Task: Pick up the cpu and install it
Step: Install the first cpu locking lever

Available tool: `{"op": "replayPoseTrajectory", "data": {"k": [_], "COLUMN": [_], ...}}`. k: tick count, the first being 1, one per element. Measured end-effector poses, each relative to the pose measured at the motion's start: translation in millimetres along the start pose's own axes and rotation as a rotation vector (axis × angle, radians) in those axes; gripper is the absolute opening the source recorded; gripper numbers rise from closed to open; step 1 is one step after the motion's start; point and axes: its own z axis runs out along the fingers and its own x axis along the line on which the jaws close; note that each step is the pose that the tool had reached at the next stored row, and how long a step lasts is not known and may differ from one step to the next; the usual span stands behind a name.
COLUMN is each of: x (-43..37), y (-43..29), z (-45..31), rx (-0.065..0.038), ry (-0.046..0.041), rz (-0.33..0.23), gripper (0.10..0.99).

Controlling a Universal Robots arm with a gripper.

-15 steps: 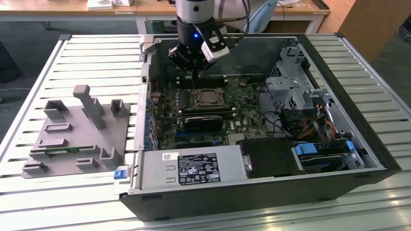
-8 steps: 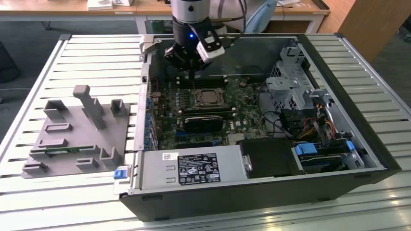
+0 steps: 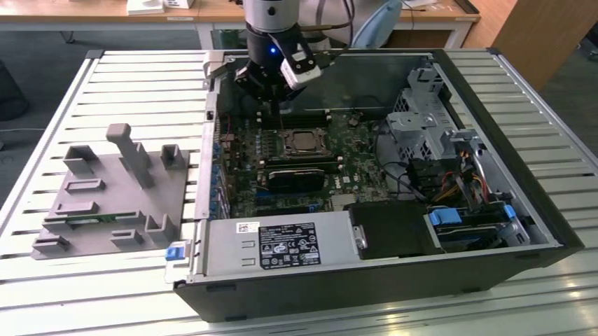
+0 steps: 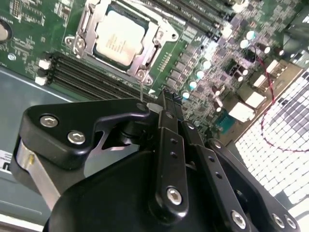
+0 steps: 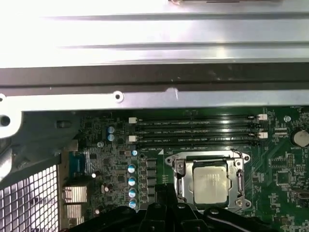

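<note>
Small flat square cpu with a silvery-grey metal top (image 4: 119, 37), seated in the metal-framed socket (image 5: 179, 180) on the green motherboard (image 3: 245, 164), framed by the silver retention bracket on every side; seen likewise in the first wrist view (image 5: 209, 182) and in the exterior view (image 3: 301, 141), near the middle of the board. Alongside the socket, 4 long black memory slots (image 5: 198, 129) running parallel, bare of sticks, with pale latches at their ends. Beside the socket's other flank, a row of small round blue-topped capacitors (image 5: 131, 186).

Black gripper (image 3: 271, 91) hanging over the far part of the open black and grey computer case (image 3: 523, 210), above the memory slots and just beyond the cpu, not touching it. Black linkage of the gripper (image 4: 166, 108) large in the foreground of the second wrist view, its tips drawn tight together with nothing between them, pointing toward a corner of the socket frame.

Case lying on its side on a slatted pale metal table (image 3: 140, 77), with a grey power supply box (image 3: 280, 245) at the near edge and blue drive clips (image 3: 447, 217) toward the exterior view's right. Grey moulded fixture tray with upright posts (image 3: 103, 196) on the table at the exterior view's left, well apart from the case's contents
</note>
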Motion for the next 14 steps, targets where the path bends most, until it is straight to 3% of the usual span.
{"op": "replayPoseTrajectory", "data": {"k": [9, 11, 14], "x": [2.4, -0.7, -11.8], "y": [20.2, 22.2, 23.7], "z": [5.1, 5.6, 6.5], "rx": [0.0, 0.001, 0.001], "ry": [0.0005, 0.0025, 0.007], "rz": [0.0, 0.0, 0.0], "gripper": [0.106, 0.106, 0.106]}}
